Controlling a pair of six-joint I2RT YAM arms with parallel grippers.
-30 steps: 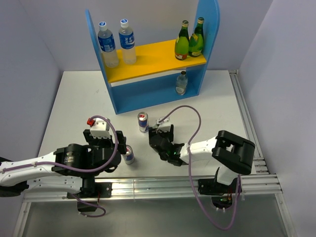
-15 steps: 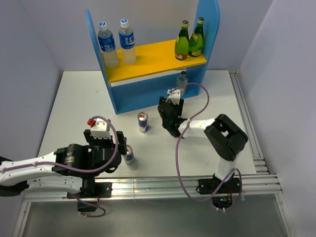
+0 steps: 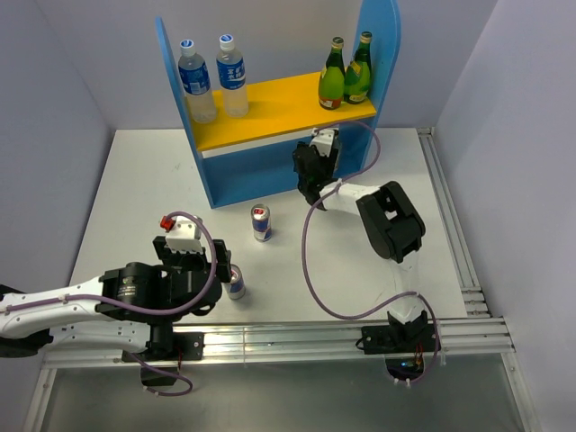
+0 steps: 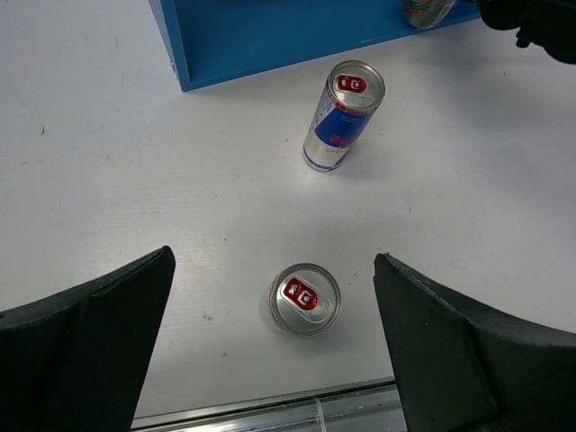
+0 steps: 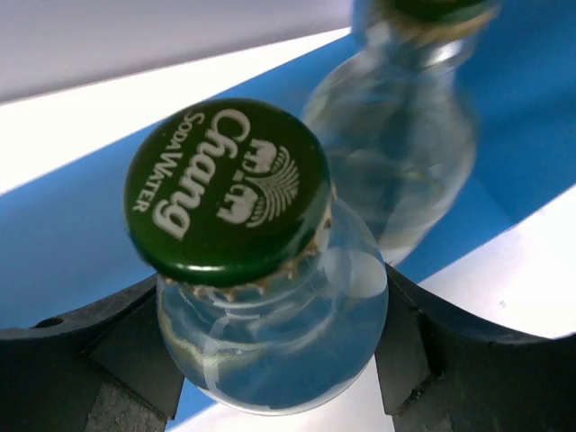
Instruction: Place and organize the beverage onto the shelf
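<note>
Blue shelf (image 3: pixel 256 171), yellow upper board (image 3: pixel 279 103), green-capped clear bottle (image 5: pixel 227 189), silver-blue-red can (image 4: pixel 342 115)

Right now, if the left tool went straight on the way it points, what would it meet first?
Probably the shelf, passing over the nearer can, seen upright between the open fingers of the left tool; the second can stands farther off. Depth unclear.

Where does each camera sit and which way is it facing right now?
Top external: above and behind the robot, looking down on white table, blue shelf, left arm, right arm.
Left wrist: on left arm, facing down at two silver-blue-red cans, open left claw framing them.
Right wrist: facing the shelf's lower level, right claw gripping a green-capped clear bottle.
Shared: top and left wrist show both cans.
</note>
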